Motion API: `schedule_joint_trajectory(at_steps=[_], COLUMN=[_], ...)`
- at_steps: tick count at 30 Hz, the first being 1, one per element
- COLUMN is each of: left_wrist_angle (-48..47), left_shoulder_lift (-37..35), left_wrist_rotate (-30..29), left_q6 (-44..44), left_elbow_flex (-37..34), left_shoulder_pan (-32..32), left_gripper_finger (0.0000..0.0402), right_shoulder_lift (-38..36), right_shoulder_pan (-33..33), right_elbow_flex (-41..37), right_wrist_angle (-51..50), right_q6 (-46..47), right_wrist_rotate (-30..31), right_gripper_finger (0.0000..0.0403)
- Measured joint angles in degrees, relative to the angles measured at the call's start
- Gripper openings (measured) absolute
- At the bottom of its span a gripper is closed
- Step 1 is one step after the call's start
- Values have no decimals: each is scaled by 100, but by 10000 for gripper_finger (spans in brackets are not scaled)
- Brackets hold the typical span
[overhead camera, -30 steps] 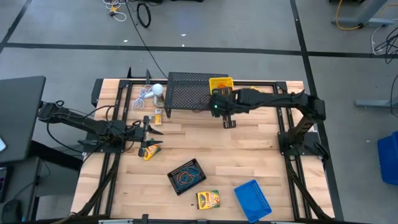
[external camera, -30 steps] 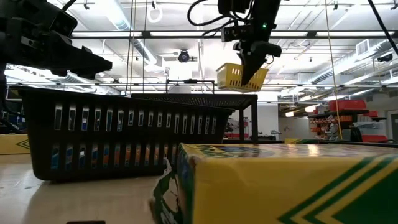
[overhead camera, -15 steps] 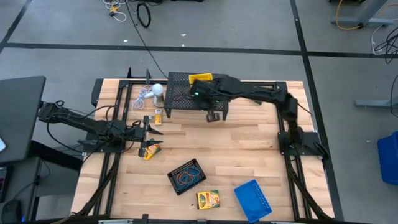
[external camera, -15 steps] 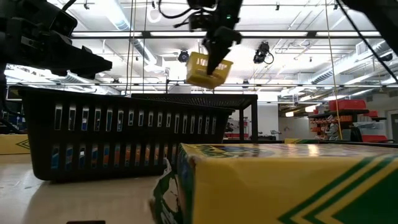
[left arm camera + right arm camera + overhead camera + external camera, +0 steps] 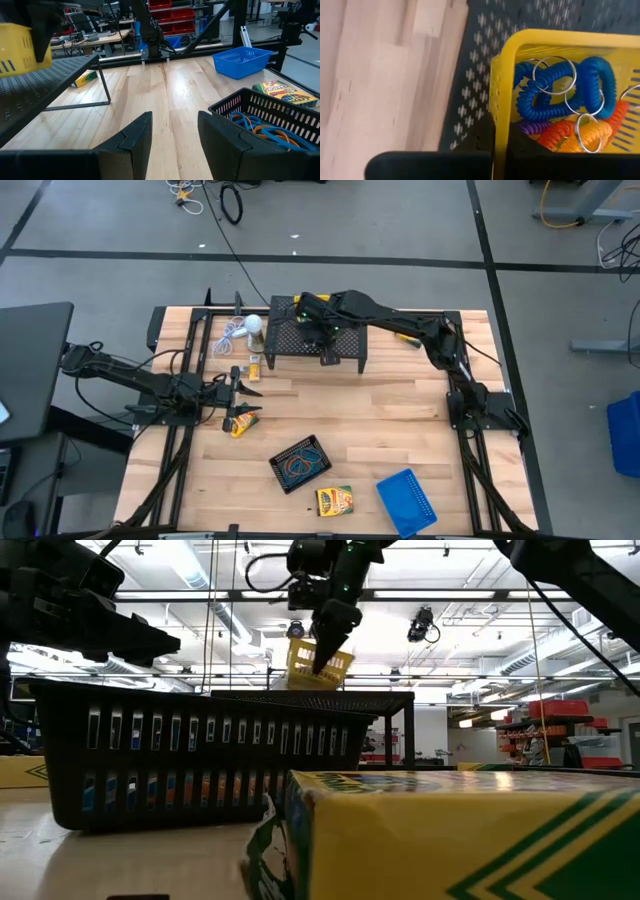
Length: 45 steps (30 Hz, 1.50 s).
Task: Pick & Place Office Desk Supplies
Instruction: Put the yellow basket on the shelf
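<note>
High view: the right gripper (image 5: 308, 308), jaws pinching the rim of the yellow mesh tray (image 5: 303, 302), hangs over the black mesh stand (image 5: 345, 345); the left gripper (image 5: 238, 385) waits spread over the wooden surface (image 5: 400, 420), a crayon box (image 5: 242, 423) just beside its jaws. Low view: the tilted tray hangs just above the stand top, beneath the jaws. Left wrist view: ahead of the parted jaws lie the black mesh tray (image 5: 260, 117) of rubber-band loops (image 5: 257, 132) and, farther off, the blue mesh tray (image 5: 242, 61). Right wrist view: coiled loops (image 5: 560, 95) fill the tray beyond the jaws.
</note>
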Motion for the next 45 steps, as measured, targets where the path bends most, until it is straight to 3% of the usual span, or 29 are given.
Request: schedule_joint_trajectory(at_steps=[7,24,37,45], left_wrist_angle=[0,-2,-166,-164], left_shoulder_lift=[0,0,-2,-2], left_wrist_rotate=[0,0,0,0], left_q6=[50,44,24,22], left_elbow_flex=[-2,-2,-2,-2], left_shoulder_pan=[1,2,2,1], left_gripper_finger=[164,164,164,164], right_shoulder_lift=[0,0,-2,-13], right_shoulder_pan=[-10,58,54,97], right_elbow_flex=[-11,-18,-23,-501], right_wrist_angle=[-292,-416,-333,-265], right_q6=[156,308,44,-205], right_wrist_rotate=[161,-213,-212,-204], right_gripper_finger=[0,0,22,25])
